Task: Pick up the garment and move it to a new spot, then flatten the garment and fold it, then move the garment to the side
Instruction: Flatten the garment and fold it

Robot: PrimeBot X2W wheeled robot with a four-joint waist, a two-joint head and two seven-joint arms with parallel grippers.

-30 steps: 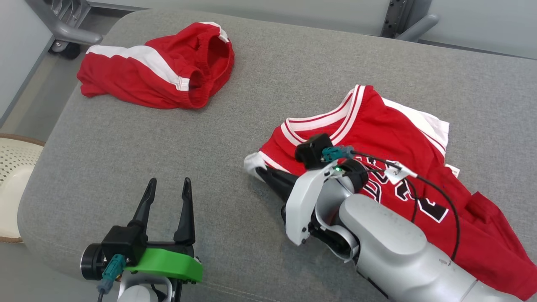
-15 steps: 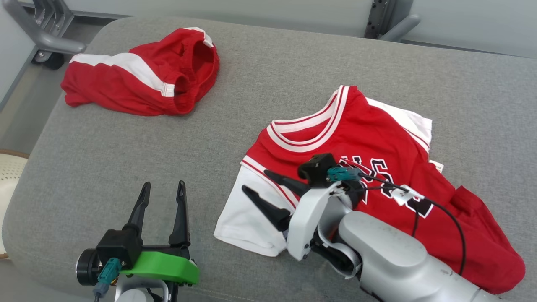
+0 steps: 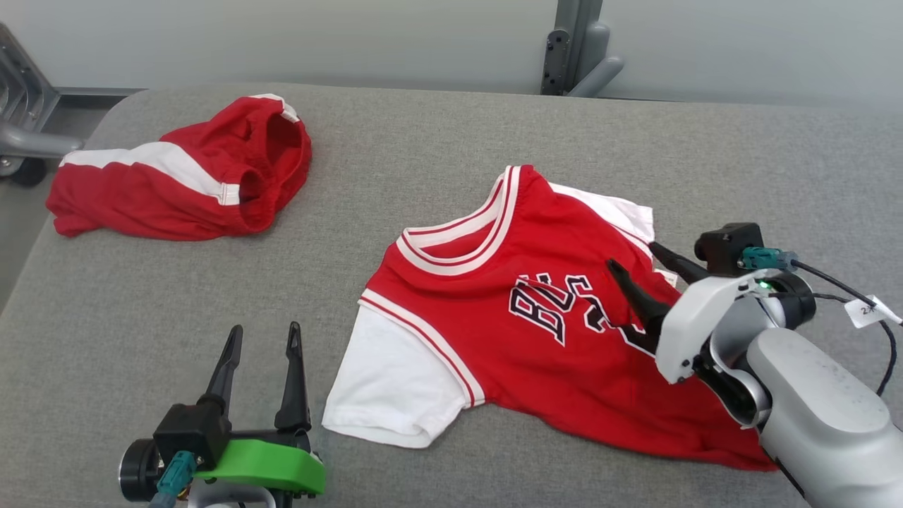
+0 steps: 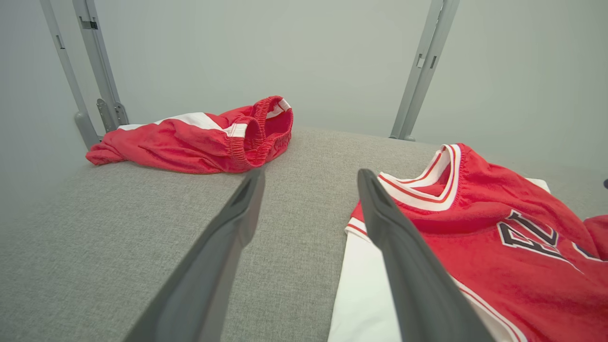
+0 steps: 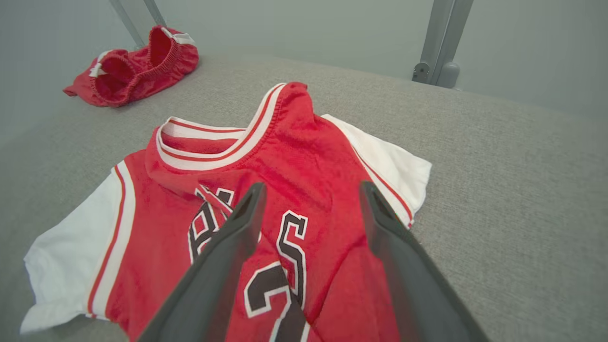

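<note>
One grey fabric worktop (image 3: 423, 141) carries everything. Red jersey (image 3: 508, 331) lies front up right of centre, mostly spread, collar toward the far edge, one white sleeve at near left, the other at far right, hem rumpled. Red shorts (image 3: 176, 190) bunched at far left, well apart from it. Right end effector (image 3: 631, 255) over the jersey's lettering, fingers apart, holding nothing. Left end effector (image 3: 264, 328) at near left, fingers apart, empty, just beside the near sleeve.

Head view high, looking down, wrist views low, close, sharing jersey (image 3: 494, 339)
</note>
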